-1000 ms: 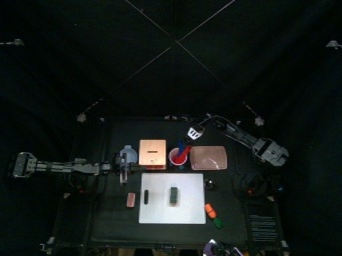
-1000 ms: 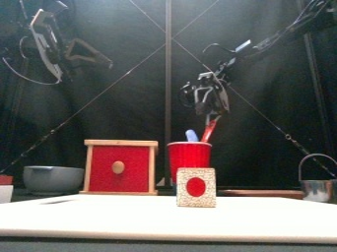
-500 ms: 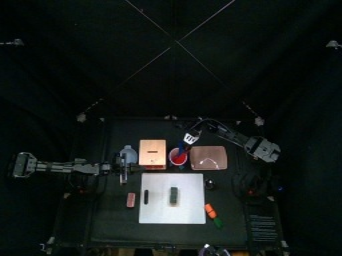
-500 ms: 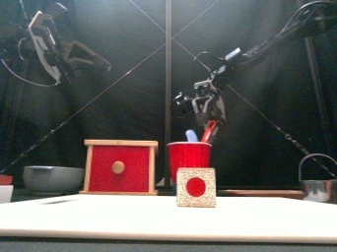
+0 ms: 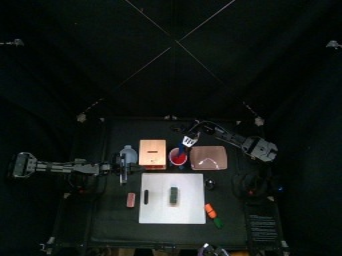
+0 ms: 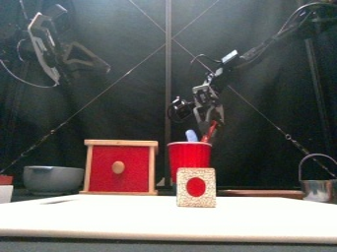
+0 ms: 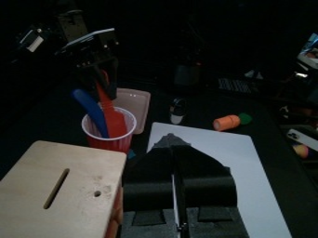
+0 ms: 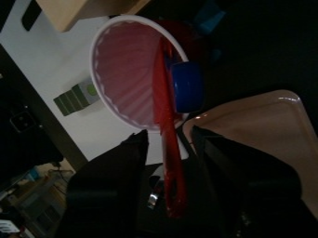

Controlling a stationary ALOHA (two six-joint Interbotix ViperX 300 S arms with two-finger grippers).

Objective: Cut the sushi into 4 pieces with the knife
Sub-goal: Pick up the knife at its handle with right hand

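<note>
The sushi roll (image 5: 174, 194), a dark green block, lies on the white cutting board (image 5: 191, 205); its end with a red centre faces the front view (image 6: 196, 187). Behind the board the red cup (image 5: 178, 157) holds a blue knife (image 6: 192, 136) and a red knife (image 6: 208, 131). My right gripper (image 5: 190, 136) hangs right above the cup (image 6: 198, 116), and its jaws are open around the red knife's handle (image 8: 169, 158), which still stands in the cup (image 8: 125, 74). My left gripper (image 5: 127, 160) is shut and holds nothing (image 7: 177, 144), held high at the left (image 6: 46, 47).
A wooden box with a red drawer front (image 6: 120, 167) stands left of the cup, a pink tray (image 5: 211, 158) right of it. A blue-grey bowl (image 6: 53, 178) sits far left, a metal pail (image 6: 316, 187) far right. An orange toy (image 5: 210, 210) lies beside the board.
My right gripper has moved a little down over the knives. The left arm has hardly moved.
</note>
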